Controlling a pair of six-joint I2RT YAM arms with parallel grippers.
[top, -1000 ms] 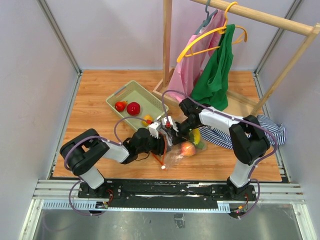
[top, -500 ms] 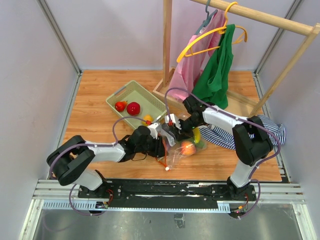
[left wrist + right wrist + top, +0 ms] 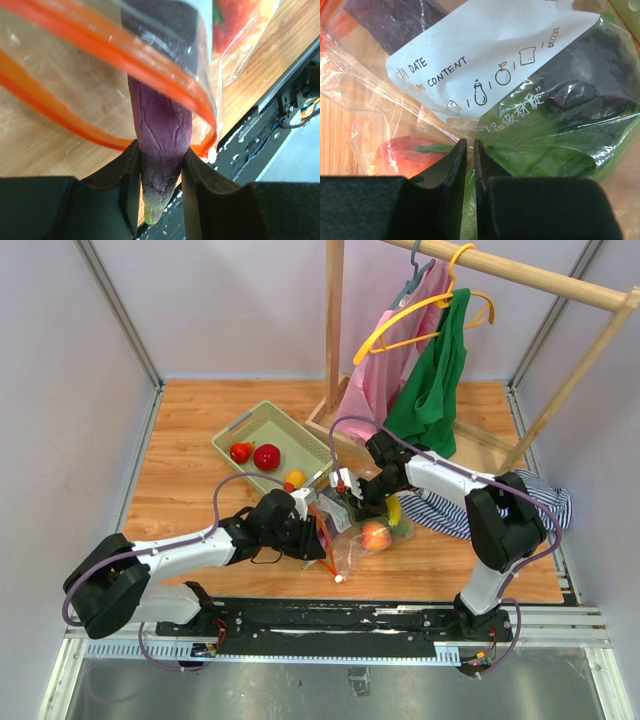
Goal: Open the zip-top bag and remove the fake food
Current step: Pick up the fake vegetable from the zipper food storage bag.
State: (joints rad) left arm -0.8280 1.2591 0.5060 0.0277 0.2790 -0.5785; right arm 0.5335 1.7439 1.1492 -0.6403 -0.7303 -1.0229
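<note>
The zip-top bag [image 3: 352, 540] lies on the wood floor, its orange zip strip [image 3: 125, 55] open and its white label [image 3: 485, 60] facing up. My left gripper [image 3: 160, 152] is shut on a purple eggplant [image 3: 160, 135], held stem-first just outside the bag's mouth [image 3: 318, 528]. My right gripper [image 3: 469, 145] presses its nearly closed jaws on a fold of the bag film [image 3: 352, 498]. Inside the bag remain a peach [image 3: 400, 155] [image 3: 376, 535], a green piece [image 3: 545, 145] and a yellow banana [image 3: 393, 512].
A pale green basket [image 3: 240, 426] behind the bag holds two red fruits [image 3: 267, 456] and an orange one [image 3: 295, 478]. A wooden clothes rack [image 3: 333, 330] with hanging garments stands at the back right. A striped cloth [image 3: 535, 502] lies right. The black base rail [image 3: 340, 615] runs along the front.
My left gripper has drawn back to the left with the eggplant, pulling it out through the bag's mouth. The right gripper stays on the bag, its jaws slightly eased.
</note>
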